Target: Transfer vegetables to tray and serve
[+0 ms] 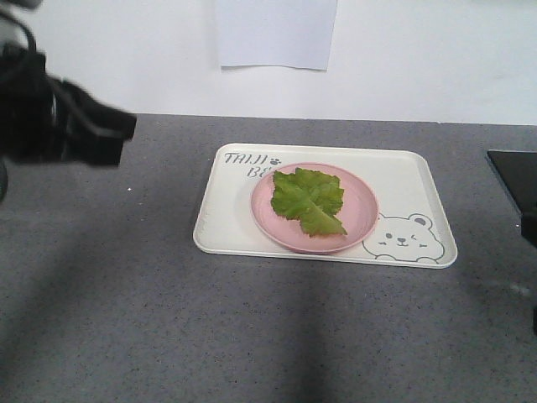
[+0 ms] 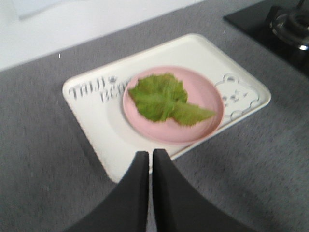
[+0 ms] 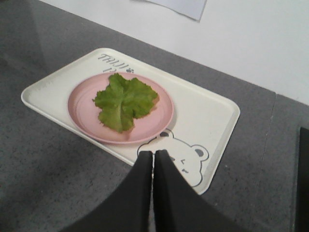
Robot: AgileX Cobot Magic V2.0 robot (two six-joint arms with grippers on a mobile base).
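One cream-white tray [image 1: 403,180] sits on the grey countertop [image 1: 126,319]. It carries one round pink plate [image 1: 361,210], and that plate holds one green lettuce leaf [image 1: 308,200]. One sheet of paper [image 1: 277,34] hangs on the wall.

Tray [image 1: 403,180] smooth plastic; counter [image 1: 126,319] matt speckled grey; lettuce [image 1: 309,199] ruffled.
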